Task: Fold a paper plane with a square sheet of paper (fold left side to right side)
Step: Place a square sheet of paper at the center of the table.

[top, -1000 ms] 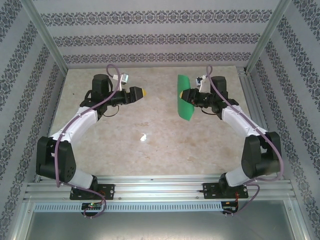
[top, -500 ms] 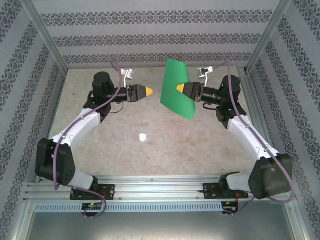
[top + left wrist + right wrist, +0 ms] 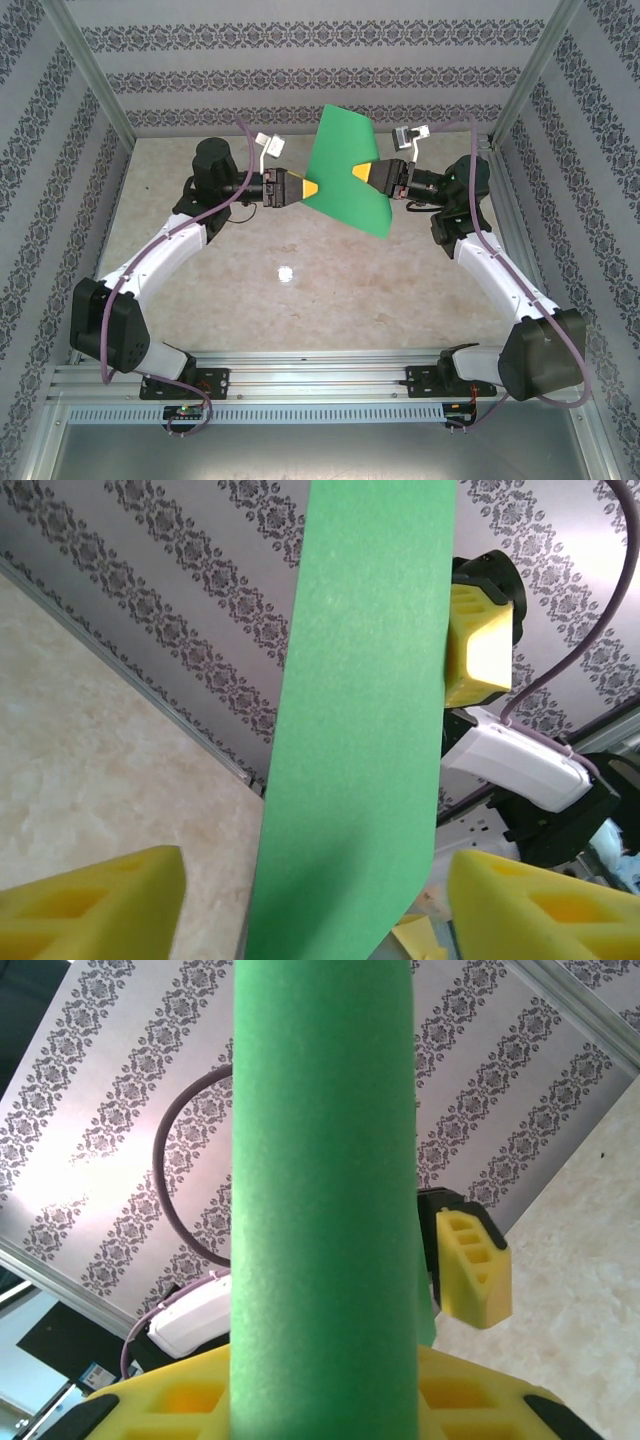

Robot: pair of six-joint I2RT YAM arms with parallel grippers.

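green sheet [image 3: 345,140] aloft — right hand [image 3: 361,174] pinches it, left hand [image 3: 312,188] spread astride edge

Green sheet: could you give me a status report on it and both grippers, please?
Right gripper shut on green sheet, held aloft. Left gripper open, jaws straddling its opposite edge. Nothing in the way.

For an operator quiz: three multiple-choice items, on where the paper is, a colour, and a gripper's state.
1. Where is the green sheet? A flat on the table; B held up in the air; C on an arm.
2. What colour are the fingers? A yellow; B red; C blue.
3. The left gripper is: A shut empty; B open around the sheet's edge; C clamped on a cable.
Answers: B, the right gripper holds it up; A, wrist views show yellow; B, gaps either side of the paper.
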